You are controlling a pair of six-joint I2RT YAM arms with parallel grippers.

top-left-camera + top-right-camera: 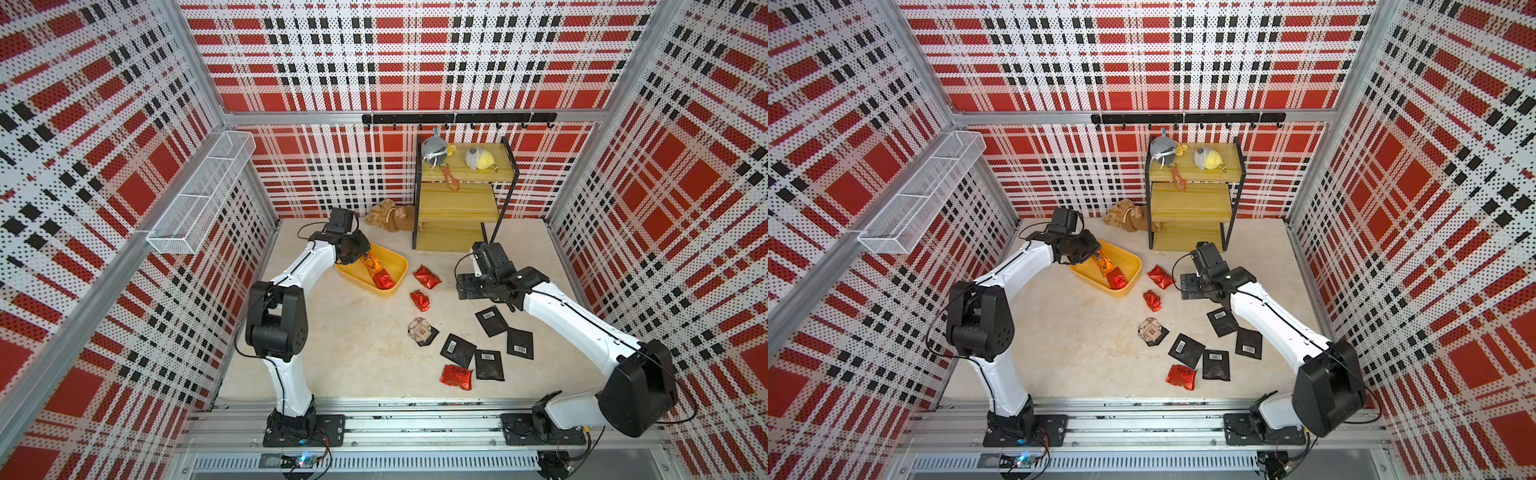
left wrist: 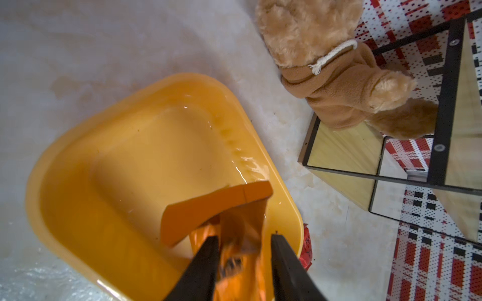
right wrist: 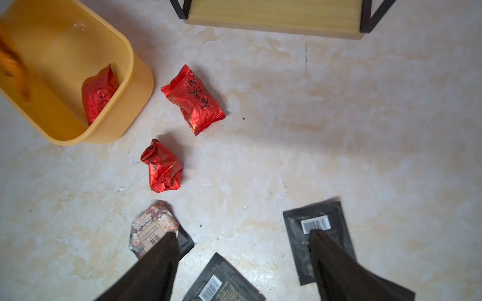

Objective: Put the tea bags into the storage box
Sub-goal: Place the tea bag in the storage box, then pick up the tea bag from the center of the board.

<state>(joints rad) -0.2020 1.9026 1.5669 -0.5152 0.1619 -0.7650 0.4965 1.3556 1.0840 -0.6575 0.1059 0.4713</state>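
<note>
Red plaid walls [image 1: 415, 62], pale marbled floor [image 1: 353, 353], wood shelf unit [image 1: 457, 208] at rear.

I see the stepped wooden shelf [image 1: 459, 203]. Grey plush [image 1: 434, 148] and yellow plush [image 1: 478, 158] sit on its top tier. Brown plush [image 1: 388, 216] lies at its foot, black hook rail [image 1: 457, 118] runs above it, and wire basket [image 1: 199, 195] hangs well apart.

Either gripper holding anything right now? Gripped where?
Left gripper: jaws parted around upper end of the crinkly orange foil packet, over the yellow plastic tub; blurred, seemingly loose. Right gripper: open, empty.
</note>
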